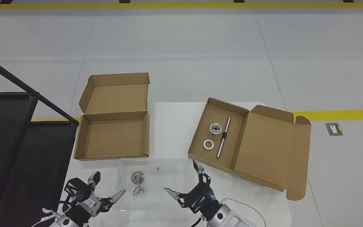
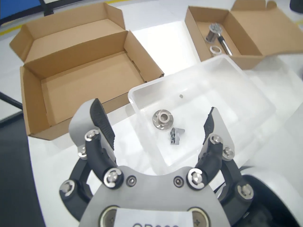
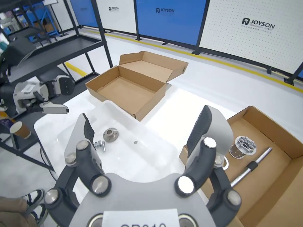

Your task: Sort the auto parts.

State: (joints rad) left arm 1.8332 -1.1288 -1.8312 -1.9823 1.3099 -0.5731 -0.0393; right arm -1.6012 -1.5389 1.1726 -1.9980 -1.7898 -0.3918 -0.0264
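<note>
Flanged hub [image 1: 138, 177] [image 2: 162, 118] [image 3: 110, 134]: a round metal piece with a bored centre, lying flat in the clear tray [image 2: 213, 100], nothing gripping it.
Small bracket [image 1: 138, 189] [image 2: 175, 136] [image 3: 100, 145]: a little grey metal piece just beside the hub, on the robot's side of it, apart from both grippers.
Tiny bit [image 1: 157, 168] [image 2: 181, 96] [image 3: 135, 142]: a dark speck on the tray floor, beyond the hub; too small to tell what it is.
Left gripper [image 1: 108, 186] [image 2: 154, 106]: jaws spread wide, holding nothing, at the near edge of the table, just left of the two loose pieces.
Right gripper [image 1: 180, 177] [image 3: 144, 112]: jaws likewise spread wide and holding nothing, at the near edge just right of the pieces.
Left box [image 1: 112, 138] [image 2: 87, 88] [image 3: 127, 93]: brown cardboard, lid folded back, on the far left side of the tray.
Right box [image 1: 218, 112] [image 2: 239, 41] [image 3: 272, 166]: brown cardboard, lid flat open to the right, set at an angle on the tray's far right side.
In the right box: a round toothed part [image 1: 215, 128] [image 2: 213, 32] [image 3: 243, 148], a ring [image 1: 209, 144] [image 2: 216, 50] near it, and a thin rod [image 1: 224, 136] [image 2: 226, 44] [image 3: 253, 164] alongside both.
Table [image 1: 170, 125]: white, carrying the tray and both boxes.
Rack [image 1: 28, 147]: black, to the left of the table.
</note>
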